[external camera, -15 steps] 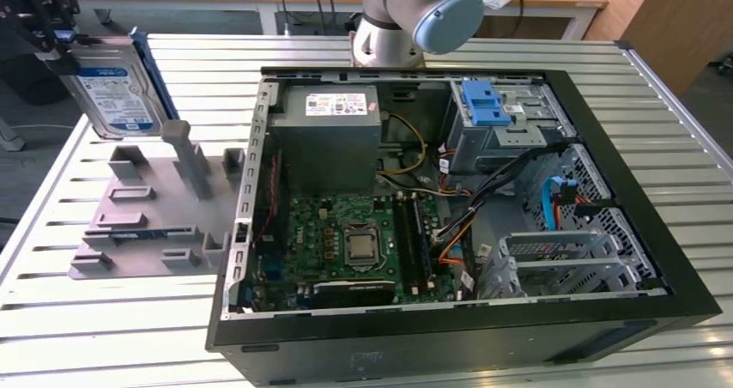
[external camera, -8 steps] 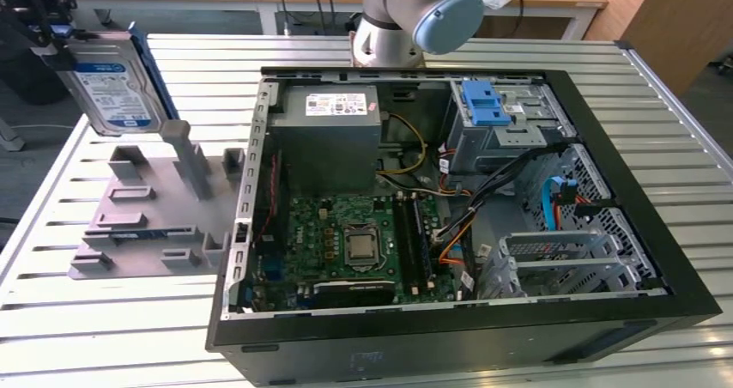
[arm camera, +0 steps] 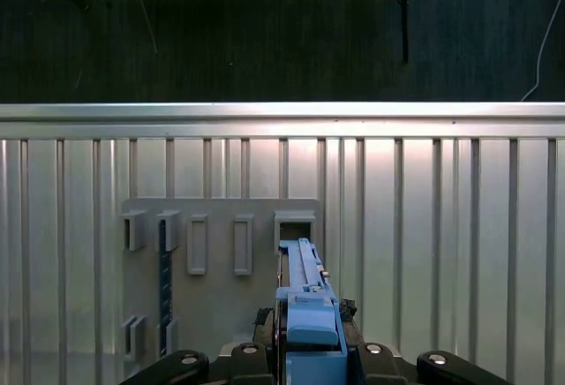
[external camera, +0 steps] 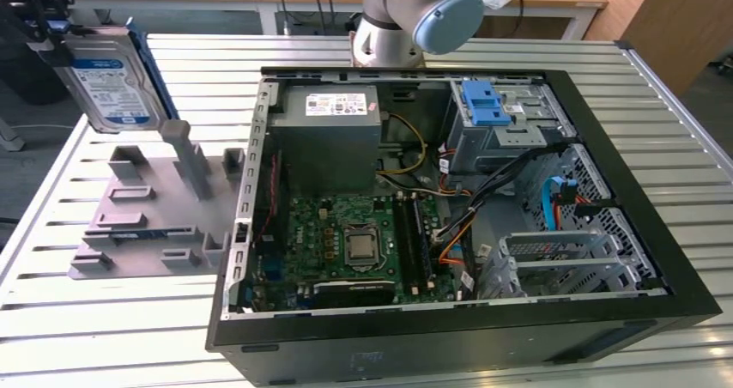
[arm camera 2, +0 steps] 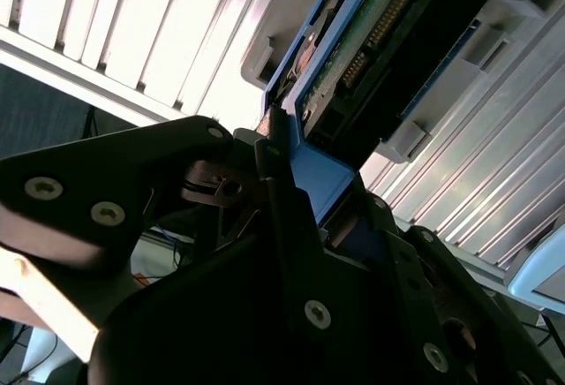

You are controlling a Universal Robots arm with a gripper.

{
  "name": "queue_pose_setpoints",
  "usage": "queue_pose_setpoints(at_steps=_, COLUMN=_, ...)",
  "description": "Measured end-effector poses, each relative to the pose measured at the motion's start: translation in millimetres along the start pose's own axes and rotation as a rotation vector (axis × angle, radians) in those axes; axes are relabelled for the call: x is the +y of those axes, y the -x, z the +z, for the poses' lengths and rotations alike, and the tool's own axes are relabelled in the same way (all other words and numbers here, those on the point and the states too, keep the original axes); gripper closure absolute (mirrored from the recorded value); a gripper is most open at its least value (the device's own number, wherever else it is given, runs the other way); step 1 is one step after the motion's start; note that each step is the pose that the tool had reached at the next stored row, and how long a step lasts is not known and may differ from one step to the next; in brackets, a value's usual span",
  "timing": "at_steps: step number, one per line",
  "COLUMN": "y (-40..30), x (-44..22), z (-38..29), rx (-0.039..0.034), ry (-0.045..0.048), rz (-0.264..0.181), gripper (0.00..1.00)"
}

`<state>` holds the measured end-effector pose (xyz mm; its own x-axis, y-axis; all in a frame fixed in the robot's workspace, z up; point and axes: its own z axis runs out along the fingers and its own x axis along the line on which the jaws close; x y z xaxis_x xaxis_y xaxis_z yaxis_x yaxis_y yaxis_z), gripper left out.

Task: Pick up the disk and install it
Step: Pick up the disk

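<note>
One disk point(external camera: 112, 83), a flat rectangular silver metal hard drive with a blue-and-white label and a blue plastic edge frame, is held upright in the air above the grey slotted plastic holder plate point(external camera: 143, 208) at the exterior view's left, apart from the open black computer case point(external camera: 458, 190); the black end effector point(arm camera 2: 296, 169) is seen pinching its blue frame in the second wrist view; the end effector is largely cut off in the exterior view; the label is hidden in both wrist views; the slatted metal counter point(external camera: 103, 319) lies beneath.
</note>
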<state>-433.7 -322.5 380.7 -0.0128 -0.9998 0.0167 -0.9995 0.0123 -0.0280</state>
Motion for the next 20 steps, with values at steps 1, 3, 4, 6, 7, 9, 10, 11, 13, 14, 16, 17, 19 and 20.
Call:
queue_pose_setpoints(at_steps=1, y=0.0, x=0.0, z=-0.6, rx=0.0000, ry=0.0001, rz=0.000, gripper=0.64)
queue_pose_setpoints(at_steps=3, y=0.0, x=-0.1, z=-2.0, rx=0.0000, ry=0.0001, rz=0.000, gripper=0.64)
queue_pose_setpoints(at_steps=4, y=0.0, x=-0.1, z=-2.5, rx=0.0000, ry=0.0000, rz=0.000, gripper=0.64)
queue_pose_setpoints(at_steps=6, y=-0.1, x=-0.1, z=-4.0, rx=0.0000, ry=0.0001, rz=0.000, gripper=0.64)
queue_pose_setpoints(at_steps=7, y=-0.1, x=-0.1, z=-4.7, rx=0.0000, ry=0.0000, rz=0.000, gripper=0.64)
queue_pose_setpoints(at_steps=9, y=-0.1, x=-0.2, z=-6.2, rx=0.0000, ry=0.0000, rz=0.000, gripper=0.64)
queue_pose_setpoints(at_steps=10, y=-0.1, x=-0.2, z=-6.9, rx=0.0000, ry=0.0001, rz=0.000, gripper=0.64)
queue_pose_setpoints(at_steps=11, y=-0.1, x=-0.2, z=-7.6, rx=0.0000, ry=0.0001, rz=0.000, gripper=0.64)
queue_pose_setpoints(at_steps=13, y=-0.1, x=-0.3, z=-9.3, rx=0.0000, ry=0.0001, rz=0.000, gripper=0.64)
queue_pose_setpoints(at_steps=14, y=-0.2, x=-0.3, z=-10.2, rx=0.0000, ry=0.0001, rz=0.000, gripper=0.64)
queue_pose_setpoints(at_steps=16, y=-0.2, x=-0.3, z=-12.0, rx=0.0000, ry=0.0000, rz=0.000, gripper=0.64)
queue_pose_setpoints(at_steps=17, y=-0.2, x=-0.4, z=-12.9, rx=-0.0001, ry=-0.0001, rz=0.000, gripper=0.64)
queue_pose_setpoints(at_steps=19, y=-0.2, x=-0.4, z=-14.8, rx=-0.0001, ry=-0.0001, rz=0.000, gripper=0.64)
queue_pose_setpoints(at_steps=20, y=-0.3, x=-0.5, z=-15.7, rx=0.0000, ry=-0.0001, rz=0.000, gripper=0.64)
